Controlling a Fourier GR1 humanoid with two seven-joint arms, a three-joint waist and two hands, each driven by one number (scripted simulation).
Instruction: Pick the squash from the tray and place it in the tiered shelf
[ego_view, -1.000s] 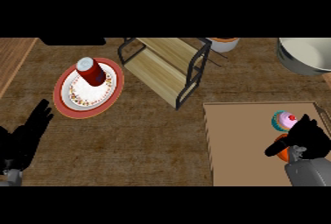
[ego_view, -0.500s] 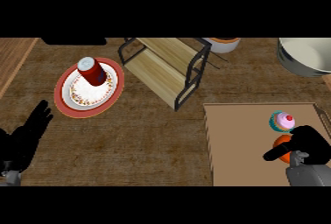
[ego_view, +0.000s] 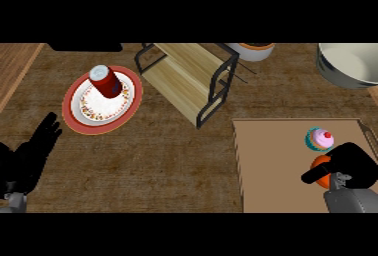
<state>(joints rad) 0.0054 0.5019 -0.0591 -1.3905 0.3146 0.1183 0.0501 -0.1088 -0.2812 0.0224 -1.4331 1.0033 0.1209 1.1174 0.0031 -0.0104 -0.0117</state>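
An orange squash (ego_view: 320, 162) lies on the tan tray (ego_view: 273, 160) at the lower right, mostly hidden under my right hand (ego_view: 348, 165). That hand's fingers curl over the squash and its thumb reaches round the left side. The tiered shelf (ego_view: 188, 75), light wood slats in a black frame, stands at the top middle of the counter. My left hand (ego_view: 31, 152) rests open at the lower left edge, fingers up, holding nothing.
A pink-frosted cupcake (ego_view: 320, 138) sits on the tray just above the squash. A red can stands on a patterned plate (ego_view: 102, 100) left of the shelf. A grey pot (ego_view: 351, 62) is at the top right, and a small bowl (ego_view: 251, 50) behind the shelf.
My right hand has lowered toward the near edge and closed round the squash; the cupcake now shows clear of it. The left hand has stayed put.
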